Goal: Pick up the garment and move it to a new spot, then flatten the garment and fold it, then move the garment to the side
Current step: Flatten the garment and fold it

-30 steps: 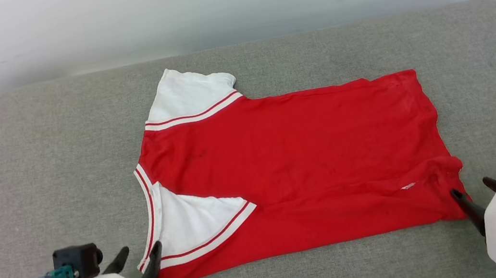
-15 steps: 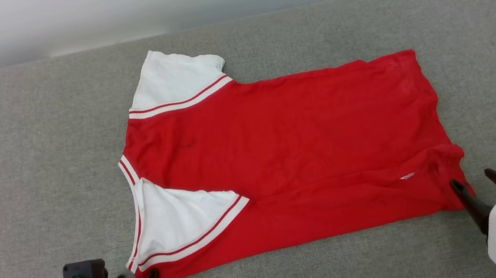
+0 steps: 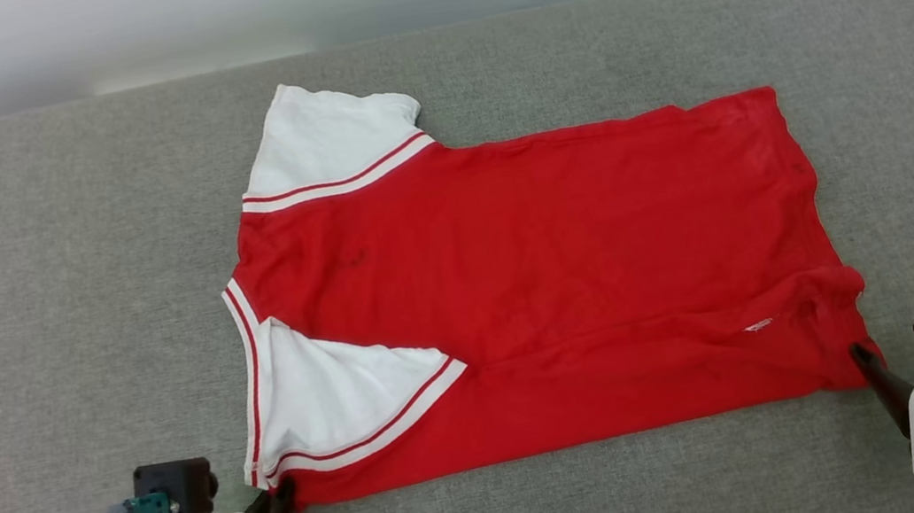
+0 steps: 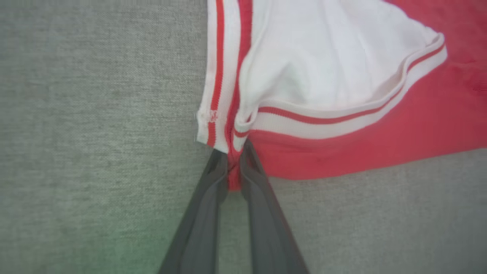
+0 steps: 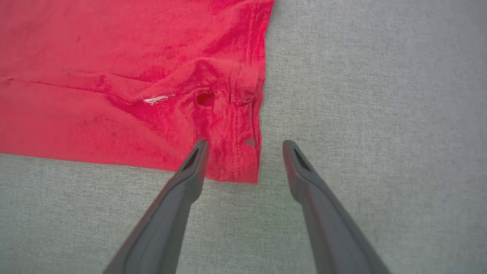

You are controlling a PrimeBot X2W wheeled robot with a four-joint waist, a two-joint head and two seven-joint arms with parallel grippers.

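Red garment (image 3: 532, 282) flat on grey cushion (image 3: 26, 308). Left gripper (image 4: 233, 167) pinches its near collar corner; right gripper (image 5: 245, 142) open astride near hem corner.

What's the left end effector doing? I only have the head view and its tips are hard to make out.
Observer: In the left wrist view, the left end effector is shut on the garment, pinching red cloth at the corner next to the striped trim.
Operator: Right side gripped too?
Observer: No. The right end effector is open and straddles the hem corner, one finger over the cloth, the other over the bare grey surface.
Operator: Any damage there?
Observer: Possibly. A small dark spot beyond that finger looks like a hole, beside a white label.
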